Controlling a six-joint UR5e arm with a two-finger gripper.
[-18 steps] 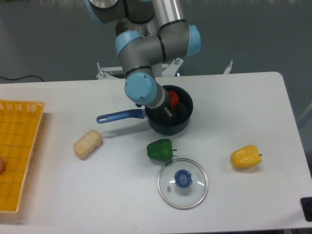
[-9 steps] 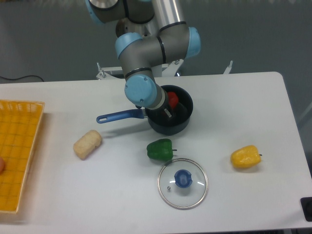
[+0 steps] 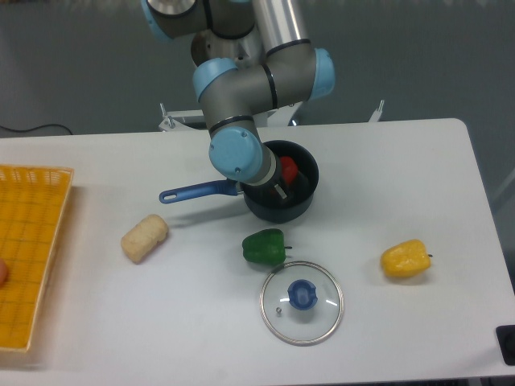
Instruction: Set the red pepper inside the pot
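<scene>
The pot (image 3: 299, 201), a dark saucepan with a long blue handle (image 3: 197, 192), stands at the middle back of the table. The red pepper (image 3: 289, 169) lies inside it against the far wall, half covered by my wrist. My gripper (image 3: 281, 182) reaches down into the pot right beside the pepper. One thin finger (image 3: 278, 190) shows below the wrist, apart from the pepper, and the jaws look open. The other finger is hidden by the wrist.
A green pepper (image 3: 264, 246) lies just in front of the pot, with the glass lid (image 3: 302, 302) and its blue knob nearer still. A yellow pepper (image 3: 405, 259) lies at the right. A pale corn-like piece (image 3: 145, 237) and a yellow basket (image 3: 28, 256) are on the left.
My wrist has barely moved over the pot, and the red pepper stays inside the pot.
</scene>
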